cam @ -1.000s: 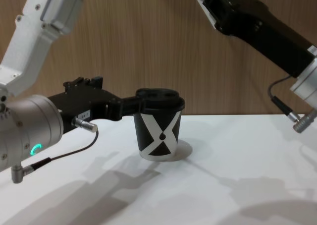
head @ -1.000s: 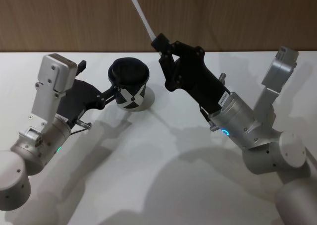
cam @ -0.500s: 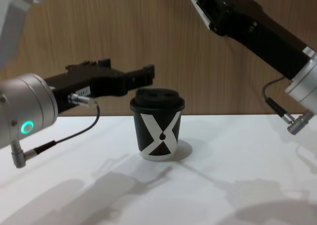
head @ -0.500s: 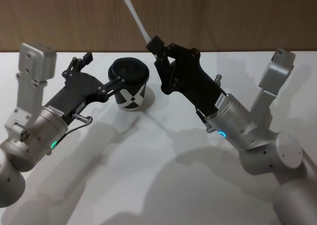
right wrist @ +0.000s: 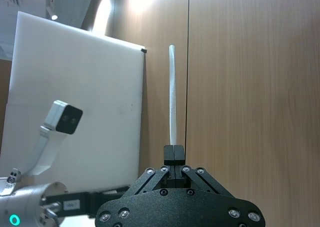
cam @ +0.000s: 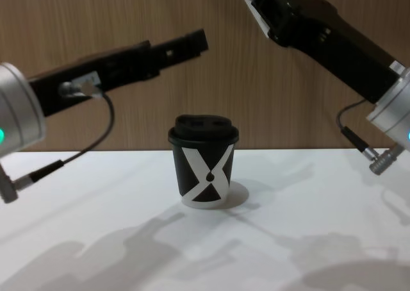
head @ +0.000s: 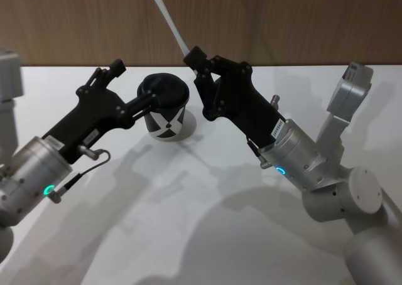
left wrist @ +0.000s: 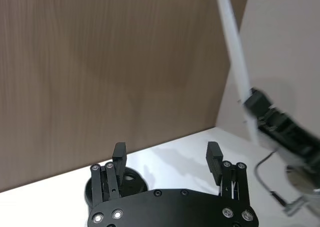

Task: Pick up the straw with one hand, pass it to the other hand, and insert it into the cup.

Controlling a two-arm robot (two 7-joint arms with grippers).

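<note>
Table (head: 188, 235) of white colour fills the lower part of the head view, and both arms reach over it from the lower corners. The left arm has changed most: one second ago its gripper was low, at the side of the cup (head: 164, 108), and now it is lifted and free of it. In the chest view it points from the left edge toward the upper middle, above the lid. I judge that it goes up to receive the straw, so the passing is not yet done.

The cup stands upright in the middle of the table, lid on.

The left gripper (head: 135, 83) has its fingers spread wide and holds nothing. The right gripper (head: 196, 56), at the upper middle, has hardly moved; its fingers are pressed together on the lower end of the straw (head: 164, 15), which slants up to the top edge, left of the gripper.
</note>
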